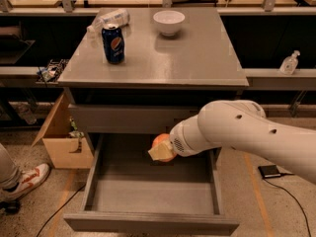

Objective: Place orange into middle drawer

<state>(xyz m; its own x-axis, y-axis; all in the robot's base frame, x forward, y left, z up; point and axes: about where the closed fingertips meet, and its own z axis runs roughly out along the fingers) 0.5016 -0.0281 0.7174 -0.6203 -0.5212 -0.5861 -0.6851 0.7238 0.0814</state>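
1. One red-and-white sneaker [23, 177] shows at the far left on the speckled floor. An open brown cardboard box [59, 147] sits just beside the cabinet's left flank.
2. On the flat grey cabinet top [197, 58], a blue Pepsi can [113, 43] stands upright near the left side. Behind it, a clear plastic bottle [109, 19] lies on its side close to the back edge.
3. A round white bowl [169, 22] sits upright toward the back of the top, to the right of the can and apart from it.
4. Under the top, a plain grey upper drawer front [118, 118] is closed flush.
5. Below that, the wide, shallow grey middle drawer [148, 224] is pulled out toward the camera, its low side walls and flat floor in view.
6. The round, smooth orange [159, 141] hangs over the back part of the middle drawer, just under the upper drawer front and near the middle of the drawer's width.
7. The two-finger gripper [161, 150] is clamped on the orange, with a tan finger pad lying across the fruit's lower front. It ends a thick white arm [247, 132] that reaches in from the right.
8. To the right of the cabinet, a small flat black device [269, 171] with a cable lies on the floor. A clear pump bottle [289, 63] stands on the low side shelf.
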